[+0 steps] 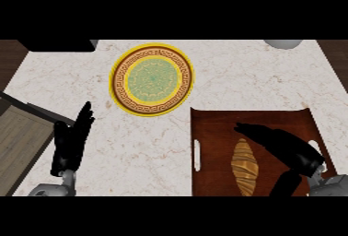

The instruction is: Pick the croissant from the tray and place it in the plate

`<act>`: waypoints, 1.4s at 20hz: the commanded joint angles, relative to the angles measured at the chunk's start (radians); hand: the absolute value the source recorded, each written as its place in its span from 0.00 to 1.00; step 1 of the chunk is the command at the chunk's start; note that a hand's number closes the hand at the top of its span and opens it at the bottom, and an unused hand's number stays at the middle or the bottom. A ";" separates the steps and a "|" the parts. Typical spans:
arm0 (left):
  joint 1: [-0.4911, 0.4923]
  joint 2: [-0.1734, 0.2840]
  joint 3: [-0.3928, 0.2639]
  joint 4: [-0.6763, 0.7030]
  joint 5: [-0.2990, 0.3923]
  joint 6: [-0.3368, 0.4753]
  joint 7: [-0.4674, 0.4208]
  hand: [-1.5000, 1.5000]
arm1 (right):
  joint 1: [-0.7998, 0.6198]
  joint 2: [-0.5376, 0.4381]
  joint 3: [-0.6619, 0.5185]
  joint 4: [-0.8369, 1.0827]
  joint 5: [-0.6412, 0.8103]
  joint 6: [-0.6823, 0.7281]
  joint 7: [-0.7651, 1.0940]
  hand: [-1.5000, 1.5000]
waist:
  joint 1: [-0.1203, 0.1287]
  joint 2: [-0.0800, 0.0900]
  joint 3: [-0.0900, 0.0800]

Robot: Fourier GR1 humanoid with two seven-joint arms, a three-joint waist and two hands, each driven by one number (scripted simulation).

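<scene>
Golden croissant [245, 167] lies lengthwise on the brown tray [217, 124] at the worktop's near right corner. Just beside it, the right hand [282, 145] hovers, fingers straight. Ornate yellow-rimmed plate [153, 79] sits toward the far edge. Left hand [71, 140] rests with fingers extended at the near left.

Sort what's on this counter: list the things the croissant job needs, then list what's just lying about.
Needed for the job:
croissant
brown tray
yellow-rimmed plate
right hand

Lying about:
left hand, resting open at the left
dark object, top left edge
pale round object, top right edge
</scene>
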State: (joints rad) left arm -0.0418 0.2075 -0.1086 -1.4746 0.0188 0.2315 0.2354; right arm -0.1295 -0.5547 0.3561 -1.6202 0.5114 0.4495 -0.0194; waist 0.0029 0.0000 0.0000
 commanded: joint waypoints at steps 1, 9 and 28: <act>0.025 -0.003 0.026 -0.039 0.007 -0.029 0.014 0.50 | 0.031 0.033 -0.023 -0.117 0.014 0.097 0.105 0.00 | -0.004 -0.001 0.000; 0.103 -0.032 0.020 -0.088 -0.026 -0.048 -0.009 0.50 | -0.018 0.172 -0.003 0.101 0.173 0.031 -0.003 0.00 | 0.003 0.000 0.000; 0.054 -0.079 0.092 -0.023 -0.075 -0.090 -0.046 0.50 | 0.064 0.202 -0.059 0.103 0.383 -0.041 -0.231 1.00 | -0.003 -0.001 0.000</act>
State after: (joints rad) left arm -0.0242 0.1332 -0.0259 -1.4588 -0.0555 0.1486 0.2009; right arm -0.1174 -0.3649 0.2840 -1.4737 0.8495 0.4219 -0.2356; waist 0.0017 -0.0045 -0.0037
